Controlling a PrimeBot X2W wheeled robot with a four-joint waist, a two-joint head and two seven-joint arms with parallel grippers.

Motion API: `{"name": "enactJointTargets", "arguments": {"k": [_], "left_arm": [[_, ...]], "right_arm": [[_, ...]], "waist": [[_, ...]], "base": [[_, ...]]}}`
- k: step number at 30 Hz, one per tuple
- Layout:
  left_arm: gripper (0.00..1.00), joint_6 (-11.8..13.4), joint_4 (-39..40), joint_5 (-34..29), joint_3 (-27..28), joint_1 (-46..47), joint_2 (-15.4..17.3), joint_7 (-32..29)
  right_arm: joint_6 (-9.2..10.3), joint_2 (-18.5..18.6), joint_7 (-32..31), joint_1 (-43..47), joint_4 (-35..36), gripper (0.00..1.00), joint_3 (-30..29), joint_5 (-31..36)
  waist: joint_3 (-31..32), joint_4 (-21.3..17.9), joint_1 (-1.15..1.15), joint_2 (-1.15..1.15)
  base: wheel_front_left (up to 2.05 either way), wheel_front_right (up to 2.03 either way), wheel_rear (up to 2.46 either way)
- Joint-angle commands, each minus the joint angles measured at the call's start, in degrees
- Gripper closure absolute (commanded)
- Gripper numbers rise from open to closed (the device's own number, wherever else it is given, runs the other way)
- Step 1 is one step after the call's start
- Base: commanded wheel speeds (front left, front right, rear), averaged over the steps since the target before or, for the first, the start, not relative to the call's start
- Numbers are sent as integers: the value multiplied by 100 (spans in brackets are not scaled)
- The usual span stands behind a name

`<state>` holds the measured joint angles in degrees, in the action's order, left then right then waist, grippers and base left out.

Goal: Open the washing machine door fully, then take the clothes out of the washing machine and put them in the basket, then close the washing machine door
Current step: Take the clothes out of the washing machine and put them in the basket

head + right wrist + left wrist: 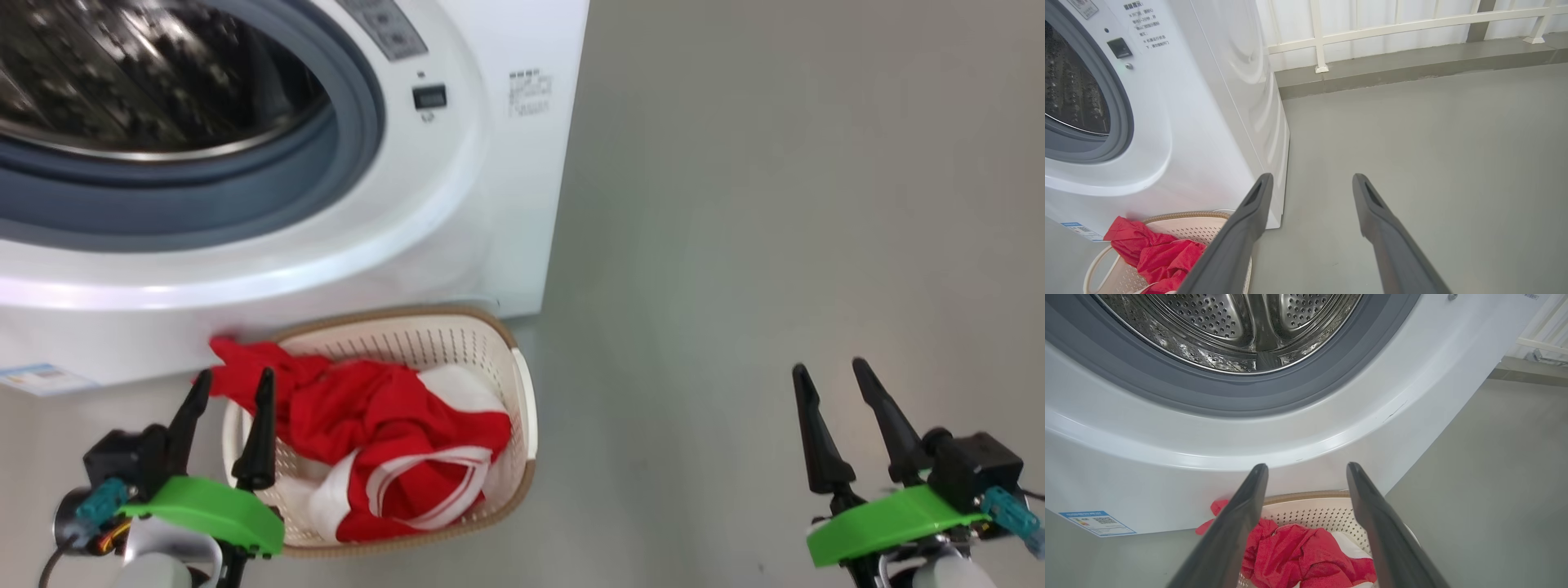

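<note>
Though spread wide and carrying nothing, left gripper (234, 376): fingers released, tips poised above the near-left rim of the basket (522, 392).
Right gripper (829, 367): released too, empty, bare floor (775, 204) ahead of the tips, basket well off to the left of those fingers.
Clothes (367, 408): heaped in the basket, just beyond and below the left fingertips; red on top, white cloth (461, 384) toward the far right side.
Loose end: red flap (233, 349) spilling past the rim off to the left of the left fingertips, touching the front of the washing machine (490, 204).
Drum (147, 73): above and beyond the left fingers, bare steel as far as visible; low pocket behind the gasket (245, 196) hard to judge.
Stage, at a guess: unloading about done, closing the door next.
Risk one: catching that flap on a left fingertip when lifting away, dragging cloth back out onto the floor.
Risk two: clipping the basket rim with the left fingers on a sideways swing, shoving or tipping a light basket.
Risk three: shutting up with a small piece missed low in the drum.
Risk four: a weak or glancing push on the door, latch not caught.
Safest call, probably: straight up and clear of the red before any swing.
</note>
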<state>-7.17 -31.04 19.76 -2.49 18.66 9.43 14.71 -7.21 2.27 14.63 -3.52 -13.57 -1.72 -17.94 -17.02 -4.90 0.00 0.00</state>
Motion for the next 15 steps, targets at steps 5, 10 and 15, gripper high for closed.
{"name": "enactJointTargets", "arguments": {"k": [5, 10, 15], "left_arm": [[0, -32, 626, -196, 382, -360, 71, 29], [0, -32, 1153, -291, 587, -732, 3, 29], [0, -32, 1597, -341, 737, -1107, -75, 29]], "right_arm": [[-28, 78, 37, 219, 88, 0, 44, 74], [-28, 141, 37, 375, 92, 0, 60, 52], [-28, 204, 37, 540, 147, 0, -25, 4]], "waist": [[647, 158, 0, 0], [913, 150, 0, 0], [1105, 201, 0, 0]], "base": [[0, 0, 0], [0, 0, 0], [0, 0, 0]]}}
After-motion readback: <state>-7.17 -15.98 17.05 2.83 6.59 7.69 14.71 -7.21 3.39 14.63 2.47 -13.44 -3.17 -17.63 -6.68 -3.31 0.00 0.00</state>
